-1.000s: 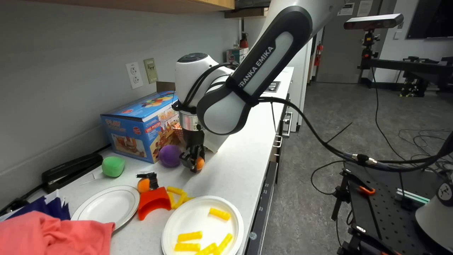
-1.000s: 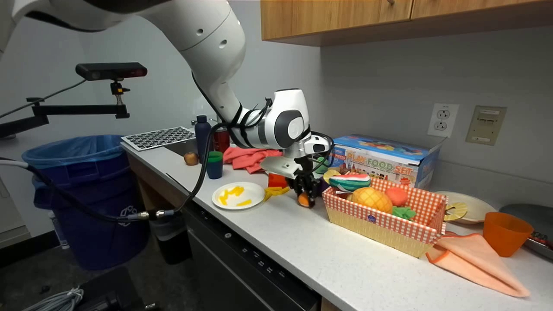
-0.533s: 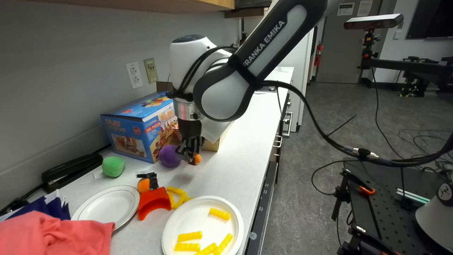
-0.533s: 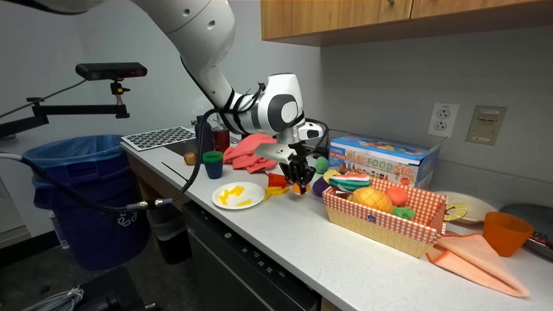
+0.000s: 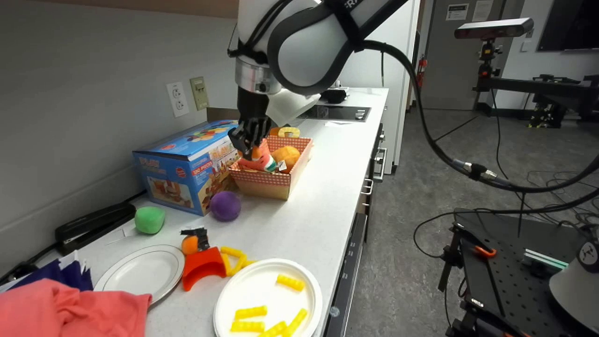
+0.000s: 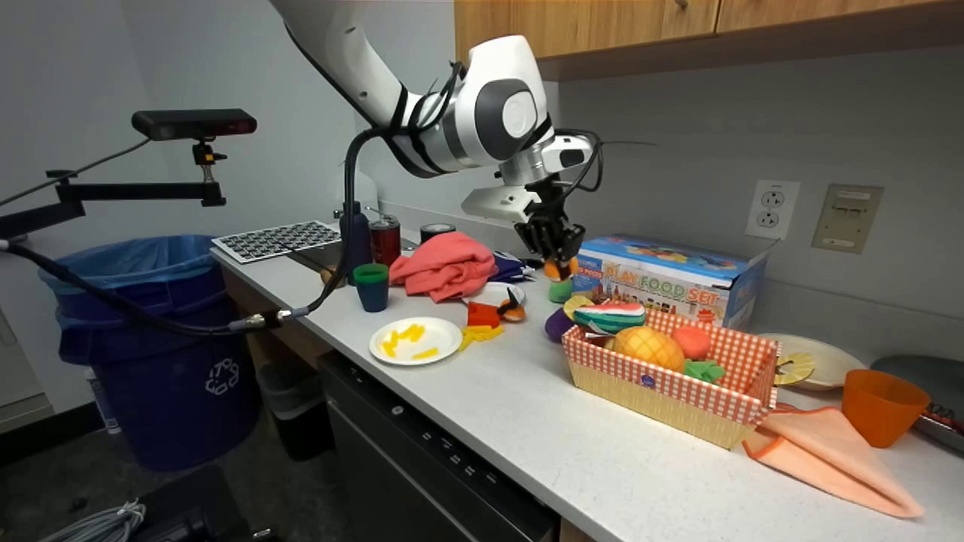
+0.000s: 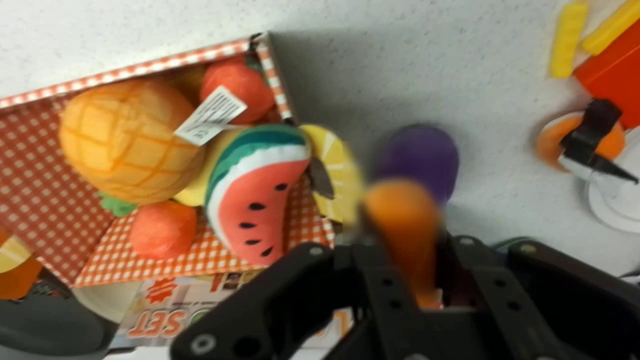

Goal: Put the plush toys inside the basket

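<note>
My gripper [image 5: 249,146] is shut on an orange plush toy [image 7: 402,215], blurred in the wrist view, and holds it raised above the counter. The toy also shows in an exterior view [image 6: 557,269]. The basket [image 6: 655,403] has red checked lining and stands just beyond the gripper. Inside lie a watermelon slice plush [image 7: 257,205], a pineapple plush [image 7: 127,142] and red round plush toys [image 7: 162,230]. A yellow slice [image 7: 340,170] rests at its near edge. A purple plush toy [image 5: 225,206] sits on the counter beside the basket. A green plush toy [image 5: 149,220] lies farther from it.
The play food box [image 5: 175,173] stands against the wall by the basket. White plates [image 5: 309,323], yellow fries [image 5: 234,255], a red holder [image 5: 203,267] and an orange piece with a black clip [image 5: 191,244] lie on the counter. An orange cup [image 6: 881,406] stands past the basket.
My gripper has lifted the orange plush toy from near the counter and moved with it toward the basket. The purple plush toy and the basket's near end show more fully.
</note>
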